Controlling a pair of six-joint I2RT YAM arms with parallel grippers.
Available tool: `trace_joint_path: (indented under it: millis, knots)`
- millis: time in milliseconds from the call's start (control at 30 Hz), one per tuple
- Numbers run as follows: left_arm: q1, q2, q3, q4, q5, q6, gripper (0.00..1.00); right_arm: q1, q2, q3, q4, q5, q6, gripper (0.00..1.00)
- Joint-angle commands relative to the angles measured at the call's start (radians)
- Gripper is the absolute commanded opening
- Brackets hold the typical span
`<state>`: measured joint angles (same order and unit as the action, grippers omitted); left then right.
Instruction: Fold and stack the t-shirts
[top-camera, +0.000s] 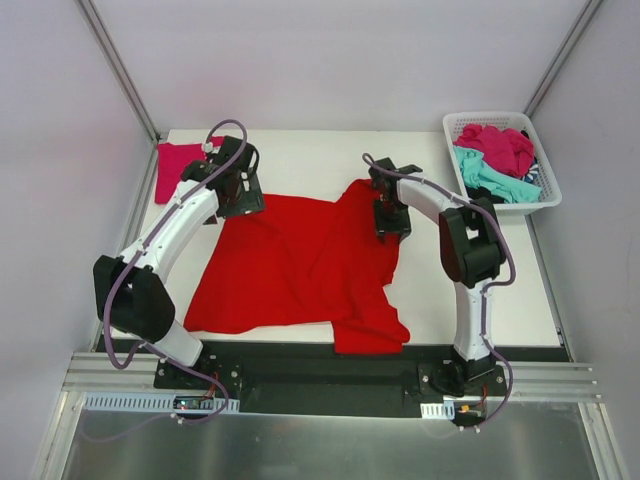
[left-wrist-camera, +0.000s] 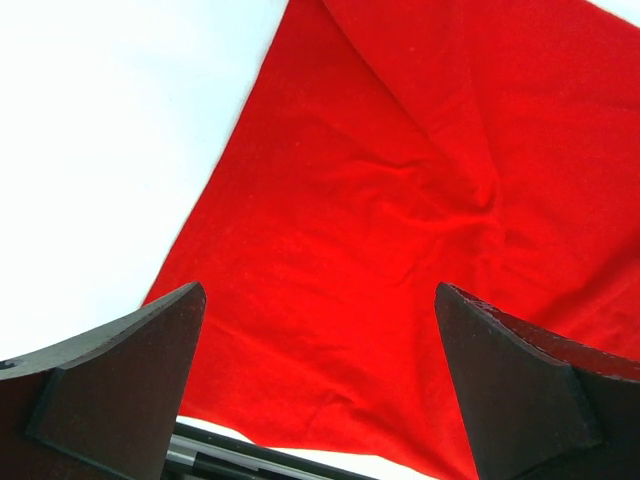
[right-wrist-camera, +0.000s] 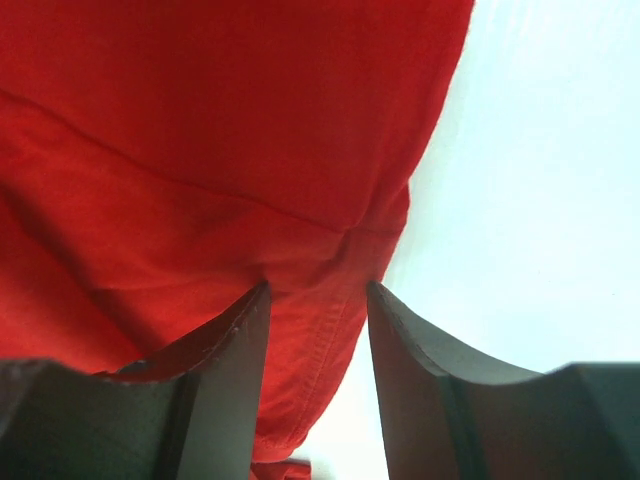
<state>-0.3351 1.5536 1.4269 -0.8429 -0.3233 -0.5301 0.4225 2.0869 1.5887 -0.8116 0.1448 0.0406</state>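
right claw (right-wrist-camera: 317, 290) astride t-shirt (right-wrist-camera: 200, 150), grip unclear

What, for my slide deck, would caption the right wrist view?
Right gripper, jaws parted, poised over the seamed edge of a red t-shirt on the white table.

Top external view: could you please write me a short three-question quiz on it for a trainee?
1. True or false: the left gripper stands open above the red t-shirt.
2. The white basket sits at the table's: A far right corner; B near left corner.
3. Fill in: the t-shirt at the far left corner is ___.
Key: 1 true; 2 A; 3 pink.
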Motion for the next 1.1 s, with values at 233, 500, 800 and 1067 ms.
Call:
trace_joint_path:
  millis: [233, 500, 800, 1067]
  knots:
    - [-0.01, -0.004, 0.116, -0.064, -0.074, 0.033, 0.99, -0.021, 0.166, 0.273, -0.213, 0.185, -0.016, 0.5]
    - [-0.01, 0.025, 0.135, -0.064, -0.071, 0.032, 0.99, -0.074, 0.32, 0.546, -0.311, 0.426, -0.099, 0.5]
    - [-0.01, 0.045, 0.165, -0.065, -0.071, 0.048, 0.99, -0.111, 0.4, 0.723, -0.232, 0.642, -0.223, 0.5]
    - [-0.01, 0.025, 0.168, -0.068, -0.042, 0.039, 0.99, -0.071, 0.079, 0.433, -0.175, 0.251, -0.114, 0.49]
